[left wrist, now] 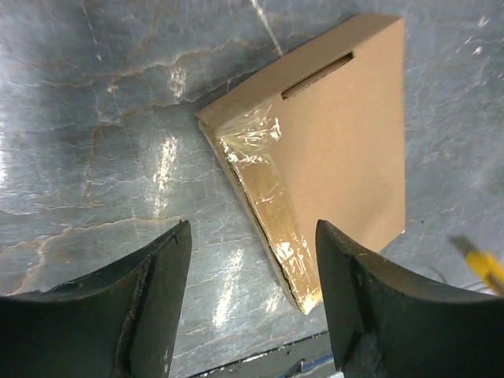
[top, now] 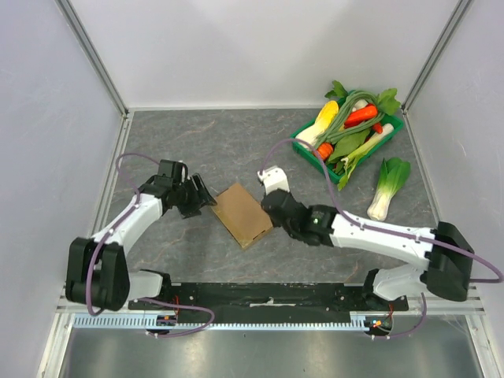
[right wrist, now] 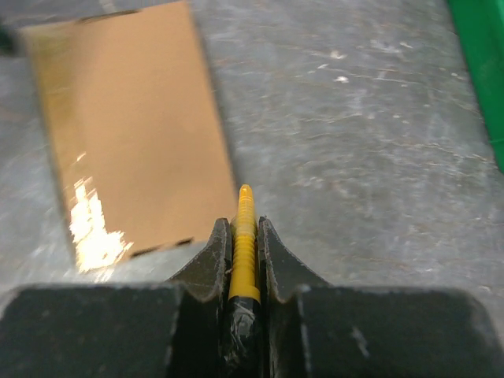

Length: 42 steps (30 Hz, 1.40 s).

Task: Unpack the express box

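The express box [top: 243,213] is a flat plain brown cardboard box lying on the grey table between both arms. In the left wrist view the box [left wrist: 339,134] shows clear tape along its near edge and a slot in its top. My left gripper [left wrist: 252,307] is open and empty, just left of the box [top: 203,193]. My right gripper [right wrist: 245,236] is shut on a yellow ridged cutter [right wrist: 243,244] whose tip points past the box's right edge [right wrist: 126,126]. In the top view the right gripper [top: 272,206] sits at the box's right side.
A green tray [top: 315,157] of vegetables stands at the back right, its edge visible in the right wrist view [right wrist: 480,71]. A loose bok choy [top: 387,186] lies beside it. Grey walls enclose the table on three sides.
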Motion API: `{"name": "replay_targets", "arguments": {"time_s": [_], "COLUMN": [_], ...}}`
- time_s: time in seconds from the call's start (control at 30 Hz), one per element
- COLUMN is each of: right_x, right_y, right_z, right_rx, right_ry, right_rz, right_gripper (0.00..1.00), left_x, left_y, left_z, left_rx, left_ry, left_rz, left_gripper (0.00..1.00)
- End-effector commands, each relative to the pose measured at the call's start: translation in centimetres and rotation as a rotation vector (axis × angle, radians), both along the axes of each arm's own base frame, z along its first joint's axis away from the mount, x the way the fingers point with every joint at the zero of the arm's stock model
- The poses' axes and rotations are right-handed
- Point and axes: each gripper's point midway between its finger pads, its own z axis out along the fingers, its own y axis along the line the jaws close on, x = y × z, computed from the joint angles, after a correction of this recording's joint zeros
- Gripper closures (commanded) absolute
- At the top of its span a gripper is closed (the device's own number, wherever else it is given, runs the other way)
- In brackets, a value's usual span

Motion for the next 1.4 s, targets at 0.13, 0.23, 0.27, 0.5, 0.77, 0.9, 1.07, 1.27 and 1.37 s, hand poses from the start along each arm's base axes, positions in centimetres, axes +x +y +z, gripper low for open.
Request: {"name": "replay_targets", "arguments": {"time_s": [0.13, 0.23, 0.27, 0.5, 0.77, 0.9, 1.07, 1.27, 1.37], "right_x": [6.1, 5.2, 4.9, 1.8, -2.7, -5.0, -3.6, 0.2, 4.1], "right_y": [-0.9, -0.3, -0.1, 0.9, 3.4, 5.9, 4.9, 0.9, -1.4], "right_z": [-2.4, -3.5, -3.4, -4.1, -3.0, -2.6, -0.2, 3.1, 2.6], "right_rx": [-0.141, -0.139, -0.124, -0.036, 0.055, 0.072, 0.09, 0.079, 0.048], "right_ry": [0.046, 0.103, 0.111, 0.232, 0.301, 0.283, 0.192, 0.06, 0.044], "right_rz": [-0.07, -0.025, -0.014, 0.077, 0.187, 0.276, 0.182, 0.024, -0.074], "right_gripper": [1.0, 1.0, 1.0, 1.0, 1.0, 1.0, 1.0, 1.0, 1.0], "left_x": [-0.6, -0.2, 0.1, 2.6, 7.1, 9.1, 11.4, 9.0, 5.7], "left_y": [2.4, 2.1, 1.8, -1.5, -7.4, -11.4, -9.9, -5.5, -3.5], "left_z": [-1.0, -2.2, -2.6, -2.5, -1.0, 0.1, 1.4, 3.9, 3.5], "left_rx": [0.107, 0.104, 0.097, 0.024, -0.146, -0.268, -0.178, -0.004, 0.054], "left_ry": [0.035, 0.08, 0.099, 0.099, 0.005, -0.074, -0.104, -0.116, -0.056], "left_rz": [0.108, 0.107, 0.095, 0.0, -0.168, -0.295, -0.236, -0.133, -0.076], "left_gripper": [0.47, 0.61, 0.64, 0.67, 0.66, 0.66, 0.64, 0.61, 0.63]}}
